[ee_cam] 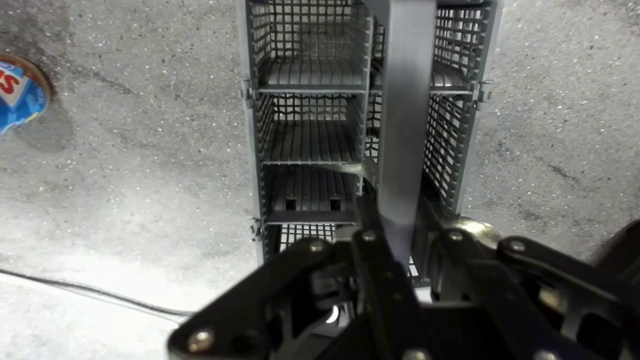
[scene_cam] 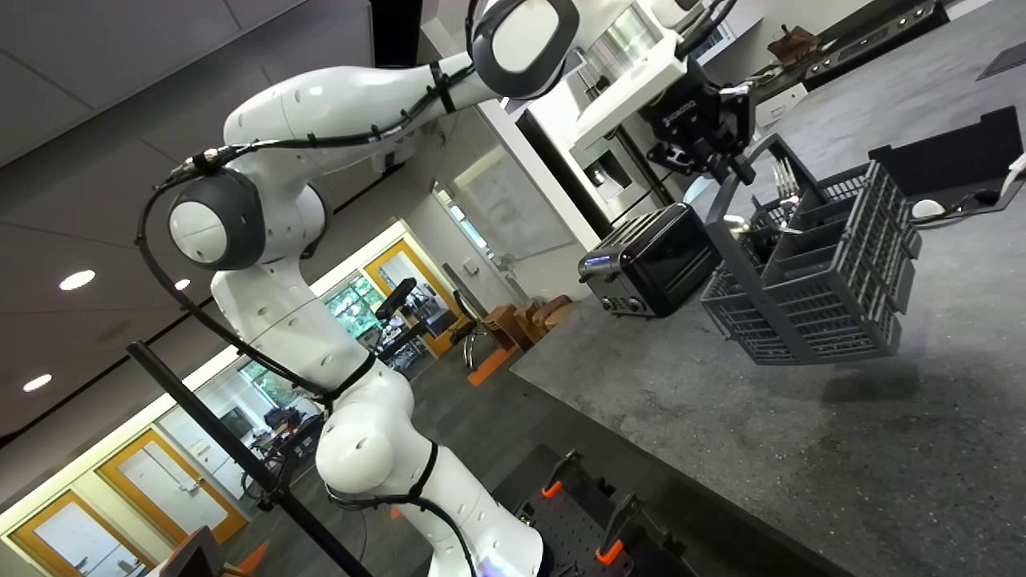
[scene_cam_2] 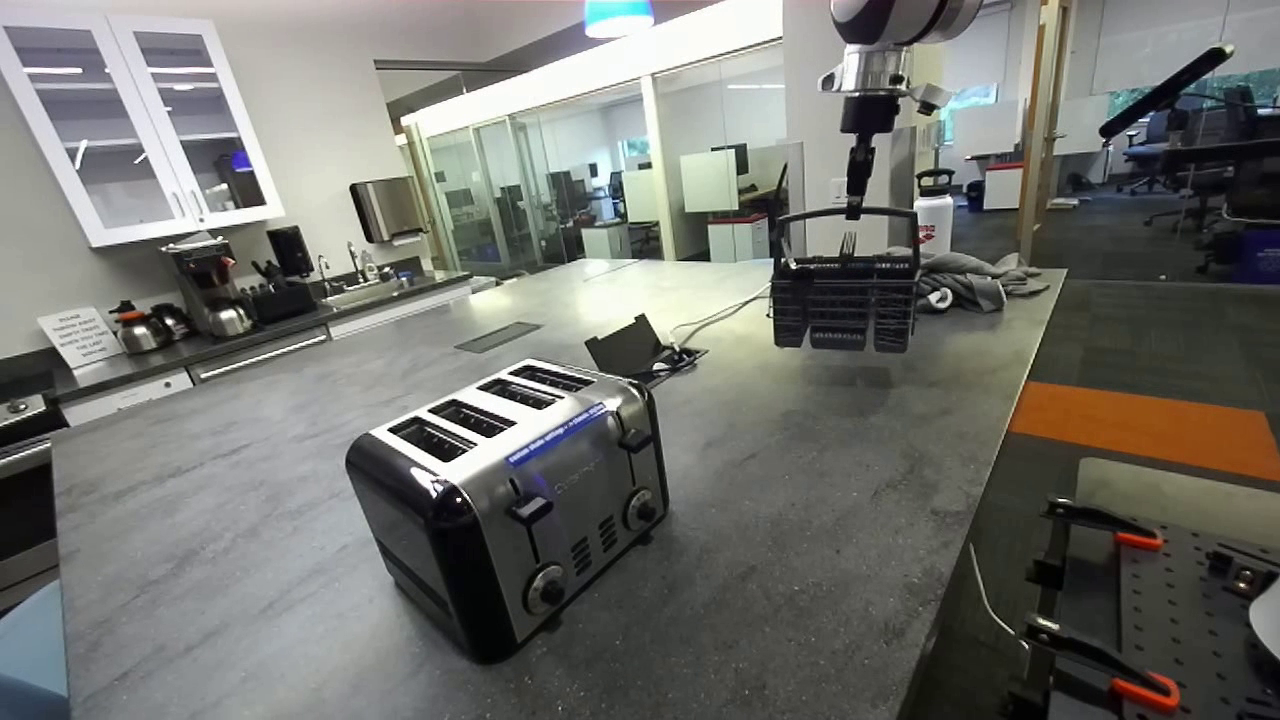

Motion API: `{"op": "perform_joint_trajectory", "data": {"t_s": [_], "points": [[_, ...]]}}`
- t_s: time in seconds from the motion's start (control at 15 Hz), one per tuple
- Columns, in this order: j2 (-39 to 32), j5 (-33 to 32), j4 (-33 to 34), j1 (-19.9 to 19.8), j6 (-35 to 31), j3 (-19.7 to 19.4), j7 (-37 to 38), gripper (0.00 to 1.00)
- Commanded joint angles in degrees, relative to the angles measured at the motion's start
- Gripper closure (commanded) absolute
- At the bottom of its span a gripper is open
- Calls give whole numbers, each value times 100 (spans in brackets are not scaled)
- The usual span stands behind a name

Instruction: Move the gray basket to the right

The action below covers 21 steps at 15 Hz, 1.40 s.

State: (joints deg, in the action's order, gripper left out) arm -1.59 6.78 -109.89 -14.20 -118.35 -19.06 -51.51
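The gray basket has lattice walls, several compartments and a tall arched handle. It shows in both exterior views [scene_cam: 826, 316] [scene_cam_2: 843, 300] and from above in the wrist view [ee_cam: 312, 142]. It hangs a little above the gray counter, slightly tilted, with its shadow below. Forks [scene_cam: 785, 183] and a spoon [scene_cam: 736, 223] stand in it. My gripper [scene_cam: 731, 170] is shut on the top bar of the handle; this also shows in an exterior view [scene_cam_2: 855, 205] and in the wrist view [ee_cam: 398, 212]. The fingers hide part of the basket in the wrist view.
A black and steel toaster stands on the counter [scene_cam: 653, 260] [scene_cam_2: 510, 490]. A raised black flap with cables [scene_cam_2: 640, 350] is behind it. A gray cloth [scene_cam_2: 985, 285] and white bottle [scene_cam_2: 933, 220] are beyond the basket. A blue can [ee_cam: 20, 95] shows at the wrist view's left edge.
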Motion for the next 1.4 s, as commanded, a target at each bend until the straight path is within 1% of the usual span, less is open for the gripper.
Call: {"op": "perform_joint_trajectory", "data": {"t_s": [0.0,0.13,0.33,0.47,0.8,1.07,1.33], "points": [[-486,105,566,-193,-375,86,-138,95],[-796,182,873,-290,-400,133,-253,95],[-1352,194,1499,-496,-127,250,-450,95],[-1652,123,1866,-643,-57,348,-588,95],[-2344,149,2711,-1084,414,650,-1197,95],[-2651,149,3054,-1338,682,836,-1576,95],[-2789,59,3096,-1423,612,900,-1773,95]]}}
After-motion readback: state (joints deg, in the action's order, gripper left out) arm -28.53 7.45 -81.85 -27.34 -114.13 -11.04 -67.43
